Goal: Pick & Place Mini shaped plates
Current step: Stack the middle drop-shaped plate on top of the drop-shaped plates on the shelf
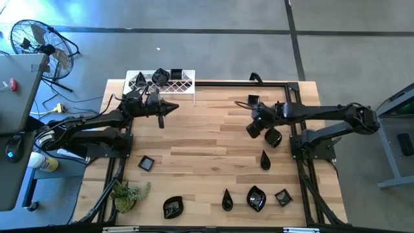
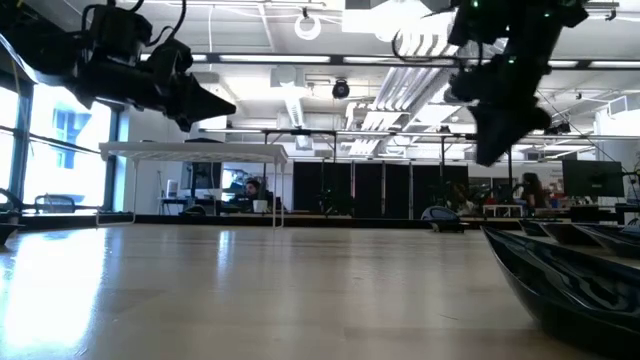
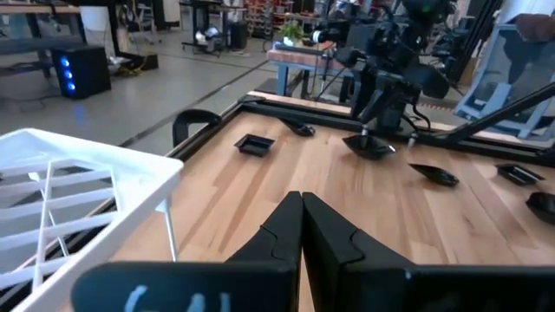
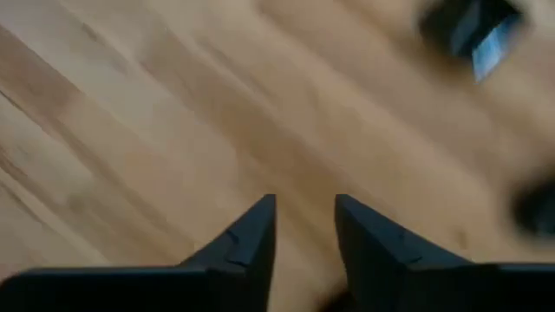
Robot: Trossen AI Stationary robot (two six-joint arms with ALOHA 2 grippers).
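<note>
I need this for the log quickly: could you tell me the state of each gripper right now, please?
Left gripper: closed, holding nothing, raised beside the white wire rack.
Right gripper: slightly open, empty, above bare table.

11 black mini plates [image 1: 147, 163], 1 white rack [image 1: 184, 86], 1 plant [image 1: 128, 194]
</note>
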